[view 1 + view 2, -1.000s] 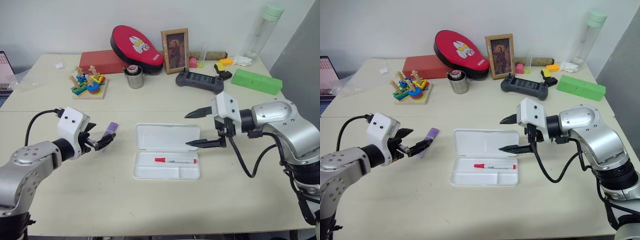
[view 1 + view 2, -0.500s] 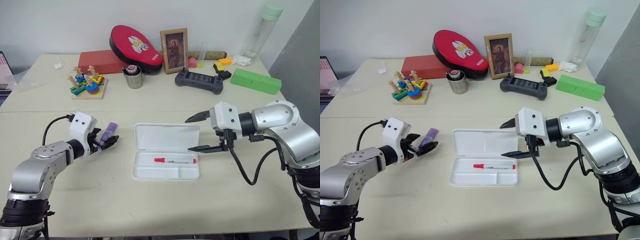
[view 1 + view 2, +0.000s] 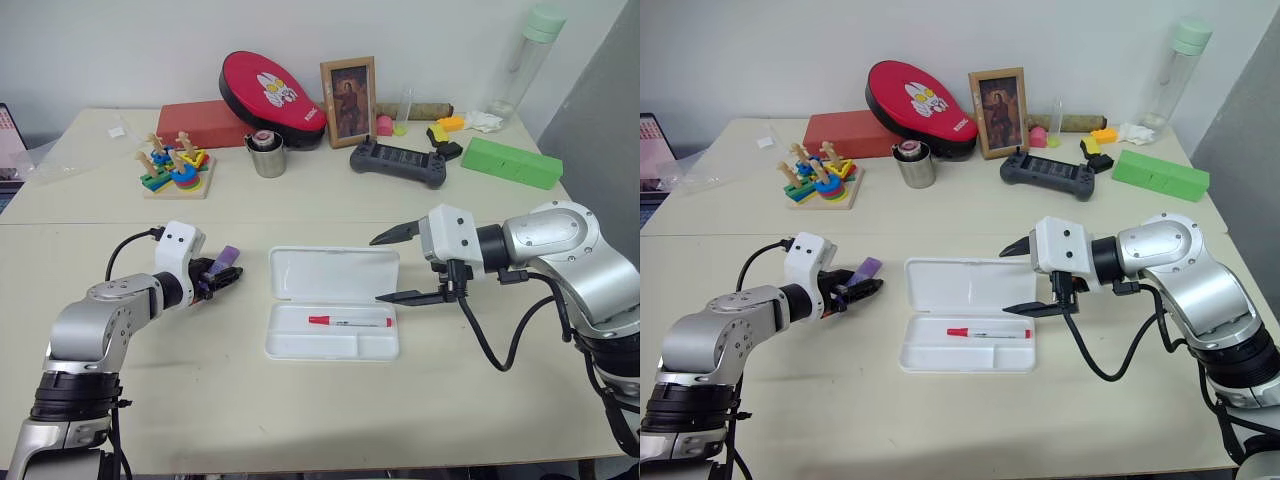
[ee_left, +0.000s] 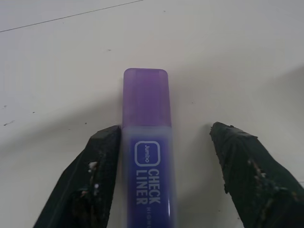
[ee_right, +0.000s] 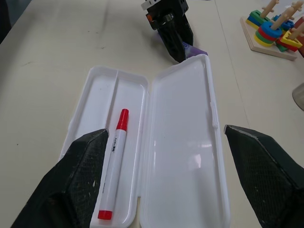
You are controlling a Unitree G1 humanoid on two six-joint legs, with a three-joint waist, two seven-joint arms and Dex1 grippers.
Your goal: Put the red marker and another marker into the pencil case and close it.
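Observation:
The pencil case [image 3: 333,272] lies open in the middle of the table, its lid flat toward the back. The red marker [image 3: 350,321] rests in the tray's long compartment. Left of the case, the purple highlighter [image 3: 228,257] lies on the table. My left gripper [image 3: 222,277] is low over it, open, and the highlighter [image 4: 145,142] sits between the fingers. One finger [image 4: 102,161] touches its side; the other stands apart. My right gripper [image 3: 377,269] hovers open at the case's right end, above the lid [image 5: 185,156] and the red marker [image 5: 114,171].
Along the back stand a stacking toy [image 3: 175,170], a red box [image 3: 205,122], a red oval case [image 3: 272,88], a metal cup [image 3: 267,155], a picture frame [image 3: 349,88], a game controller [image 3: 397,162], a green box [image 3: 512,162] and a bottle [image 3: 520,65].
My left gripper has come down and forward to the table around the purple highlighter, and its fingers have narrowed. The right gripper has moved a little.

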